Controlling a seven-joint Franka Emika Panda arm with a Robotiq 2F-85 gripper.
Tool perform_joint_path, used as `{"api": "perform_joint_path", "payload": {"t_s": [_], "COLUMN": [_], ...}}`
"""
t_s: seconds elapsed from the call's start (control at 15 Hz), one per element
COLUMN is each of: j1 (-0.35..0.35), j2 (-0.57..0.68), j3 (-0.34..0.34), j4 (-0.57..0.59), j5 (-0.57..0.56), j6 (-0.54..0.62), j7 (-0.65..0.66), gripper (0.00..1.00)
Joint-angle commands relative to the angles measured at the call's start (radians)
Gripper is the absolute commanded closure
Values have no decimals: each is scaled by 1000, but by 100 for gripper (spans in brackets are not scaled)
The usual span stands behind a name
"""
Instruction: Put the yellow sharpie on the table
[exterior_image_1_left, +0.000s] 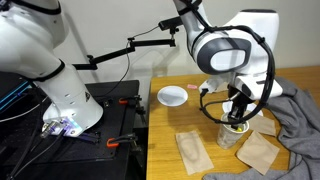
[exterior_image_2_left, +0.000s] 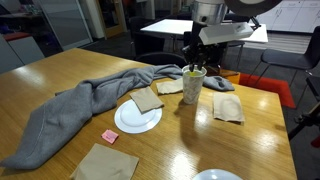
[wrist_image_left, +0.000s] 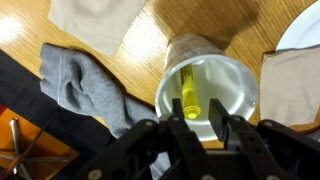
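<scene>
The yellow sharpie stands leaning inside a white paper cup on the wooden table. In the wrist view my gripper hangs right over the cup mouth, its fingers either side of the sharpie's top end. One finger is at the pen, while a gap shows between the pen and the other finger, so the jaws are open. In both exterior views the gripper points straight down at the cup, and the pen's tip sits inside the rim.
A grey cloth sprawls beside the cup. Brown napkins lie around it, one on a white plate. A small pink item lies near that plate. A black stand rises past the table edge.
</scene>
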Motion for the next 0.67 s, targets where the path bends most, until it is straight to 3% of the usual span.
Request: {"api": "perform_joint_path", "payload": {"t_s": [0.0, 0.6], "j1": [26, 34], "j2": [22, 62], "j3": [-18, -22], "j4": [37, 74], "j5": [35, 51], "j6": [-32, -43], "j7": [-34, -34], "gripper": [65, 67]}}
